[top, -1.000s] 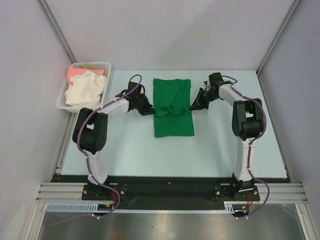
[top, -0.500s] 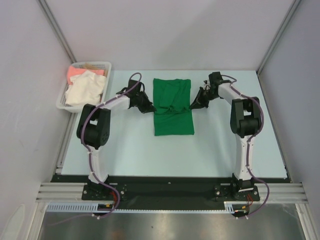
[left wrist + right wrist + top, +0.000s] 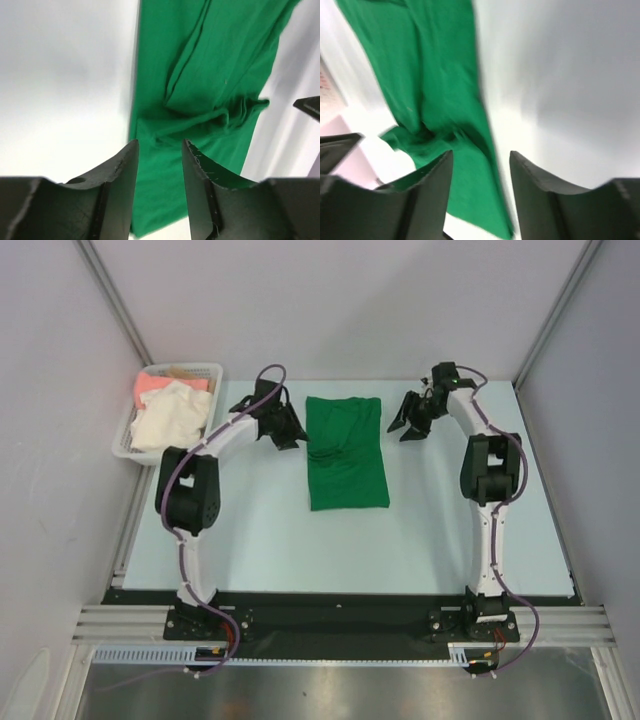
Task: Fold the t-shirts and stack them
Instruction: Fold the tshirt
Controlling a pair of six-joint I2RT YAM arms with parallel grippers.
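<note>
The green t-shirt (image 3: 346, 455) lies in the middle of the counter (image 3: 420, 530), folded into a long strip with some wrinkles in its far half. The left fingers (image 3: 287, 433) hang just beside its left edge, spread apart and pinching nothing. The right fingers (image 3: 405, 428) hang near its right edge, also spread and empty. The cream-white t-shirt (image 3: 170, 420) and the salmon-pink t-shirt (image 3: 155, 385) are in the basket (image 3: 195, 368) at the far left corner.

The pale blue counter (image 3: 300, 550) lies under the fingers (image 3: 119, 185); plain grey walls (image 3: 340, 300) rise beyond and beside them, met by slanting aluminium posts (image 3: 113, 300).
</note>
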